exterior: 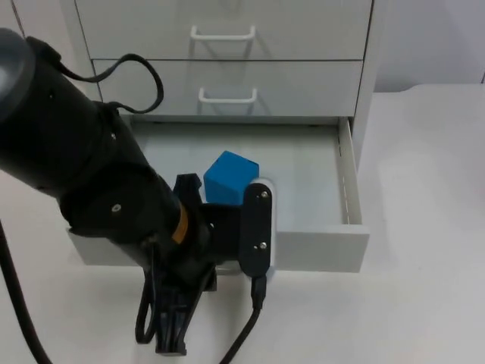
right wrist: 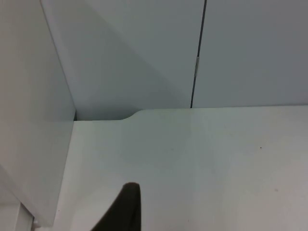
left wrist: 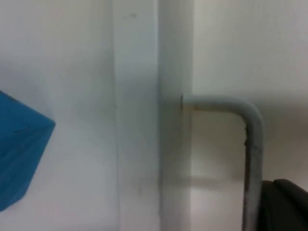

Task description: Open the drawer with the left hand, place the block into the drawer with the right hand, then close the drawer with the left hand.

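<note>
The bottom drawer (exterior: 345, 182) of the white cabinet (exterior: 227, 45) stands pulled out over the white desk (exterior: 424, 227), its front panel nearest the camera in the top view. Inside it sits the blue block (exterior: 229, 178), resting on the drawer floor close behind the front panel and near the middle of the drawer's width; one corner of it points up. The two drawers above are shut, each with a white bar handle (the middle one's handle (exterior: 227, 95) shows plainly in the top view).

The left arm reaches down over the front of the open drawer, and the left claw (exterior: 186, 284) sits just outside the front panel, at the drawer's handle. In the left wrist view the grey handle (left wrist: 250, 144) bends away from the front panel (left wrist: 175, 144), and one black fingertip (left wrist: 284, 204) lies right beside the handle's bar, touching it or nearly so. This claw is shut; whether it is clamped on the handle I cannot tell, since the arm's body covers it from above. The block (left wrist: 19, 154) shows on the far side of the panel, inside the drawer.

The right claw waits off to the side: its wrist view looks over bare desk (right wrist: 216, 163) toward the grey partition wall (right wrist: 144, 53), with the cabinet's side (right wrist: 29, 106) close by and one dark fingertip (right wrist: 126, 207) high over the desk. Its spread I cannot tell either.
</note>
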You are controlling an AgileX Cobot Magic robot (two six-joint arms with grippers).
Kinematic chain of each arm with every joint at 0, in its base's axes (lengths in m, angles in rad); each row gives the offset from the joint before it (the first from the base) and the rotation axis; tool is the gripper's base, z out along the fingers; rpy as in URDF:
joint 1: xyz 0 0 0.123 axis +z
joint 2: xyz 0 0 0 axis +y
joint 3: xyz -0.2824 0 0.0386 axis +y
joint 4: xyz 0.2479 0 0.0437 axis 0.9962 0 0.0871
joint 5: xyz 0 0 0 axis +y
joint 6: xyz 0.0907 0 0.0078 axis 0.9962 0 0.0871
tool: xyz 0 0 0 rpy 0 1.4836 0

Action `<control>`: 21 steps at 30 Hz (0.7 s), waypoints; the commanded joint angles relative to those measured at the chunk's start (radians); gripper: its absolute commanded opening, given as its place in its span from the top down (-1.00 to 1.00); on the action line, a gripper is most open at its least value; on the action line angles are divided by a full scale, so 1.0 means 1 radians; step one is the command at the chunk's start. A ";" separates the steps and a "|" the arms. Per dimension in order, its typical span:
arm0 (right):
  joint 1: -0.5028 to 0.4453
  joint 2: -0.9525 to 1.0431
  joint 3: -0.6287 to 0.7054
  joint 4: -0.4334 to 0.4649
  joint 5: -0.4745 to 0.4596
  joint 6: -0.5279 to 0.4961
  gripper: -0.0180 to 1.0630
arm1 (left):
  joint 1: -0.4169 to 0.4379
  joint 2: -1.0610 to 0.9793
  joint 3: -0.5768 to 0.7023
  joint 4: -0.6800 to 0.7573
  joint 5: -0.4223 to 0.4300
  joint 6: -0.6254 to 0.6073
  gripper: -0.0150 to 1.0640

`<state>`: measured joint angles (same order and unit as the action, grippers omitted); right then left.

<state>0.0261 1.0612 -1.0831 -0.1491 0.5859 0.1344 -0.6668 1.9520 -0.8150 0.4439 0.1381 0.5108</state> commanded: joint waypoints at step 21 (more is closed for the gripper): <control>-0.002 -0.007 0.005 -0.006 -0.010 -0.001 -0.98 | 0.005 0.045 -0.106 0.828 0.051 -0.813 0.97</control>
<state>0.0261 1.0612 -1.0831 -0.1491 0.5859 0.1344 -0.6642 1.9883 -0.9047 1.1759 0.1750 -0.2044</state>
